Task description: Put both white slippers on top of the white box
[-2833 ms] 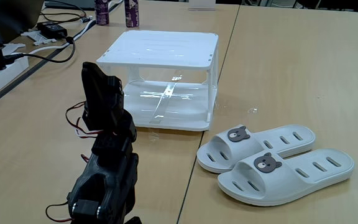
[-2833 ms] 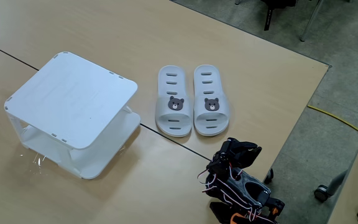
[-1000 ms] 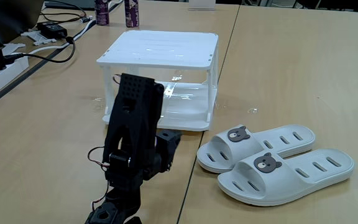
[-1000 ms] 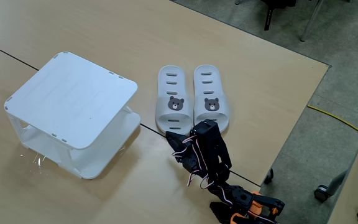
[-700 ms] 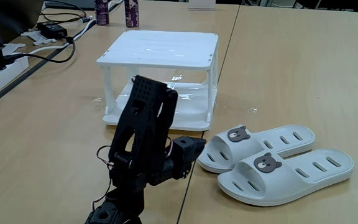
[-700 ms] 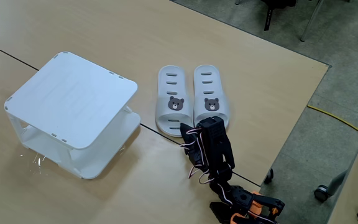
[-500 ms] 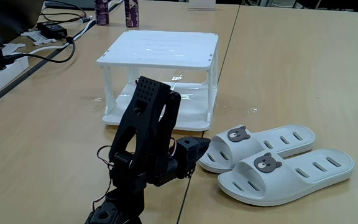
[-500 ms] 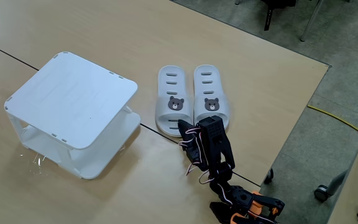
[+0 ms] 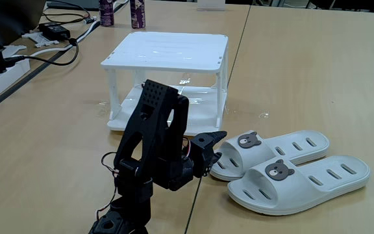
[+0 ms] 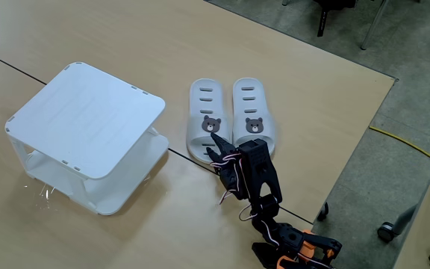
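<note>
Hovering with its jaws spread and empty, the gripper [image 10: 219, 146] sits just at the toe end of the nearer bear-face slipper [image 10: 207, 121], whose twin [image 10: 252, 119] lies touching it at three o'clock in the high fixed view. Both white slides rest on the table [image 10: 290, 67]. The white two-tier rack [image 10: 88, 116] stands well apart at nine o'clock, its solid top bare. A shallow bite on the rounded rubber toe could slip, or nudge the neighbouring slide askew.

White slippers [image 10: 234, 119] lie side by side, bear faces up, near table's edge, white box [image 10: 86, 118] upright beside them.
</note>
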`<action>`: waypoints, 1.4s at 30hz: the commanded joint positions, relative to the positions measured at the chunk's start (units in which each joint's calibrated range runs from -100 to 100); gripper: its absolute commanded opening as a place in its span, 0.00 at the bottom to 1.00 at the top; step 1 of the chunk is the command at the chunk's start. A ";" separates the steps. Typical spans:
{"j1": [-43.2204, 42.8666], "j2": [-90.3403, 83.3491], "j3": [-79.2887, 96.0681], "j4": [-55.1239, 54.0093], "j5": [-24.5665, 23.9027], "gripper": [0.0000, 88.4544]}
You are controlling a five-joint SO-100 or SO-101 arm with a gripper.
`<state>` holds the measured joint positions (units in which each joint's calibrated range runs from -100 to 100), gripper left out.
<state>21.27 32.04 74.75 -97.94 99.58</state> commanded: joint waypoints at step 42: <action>7.51 -27.29 -47.01 66.62 0.42 0.01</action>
<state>27.87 23.30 36.39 -44.89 99.58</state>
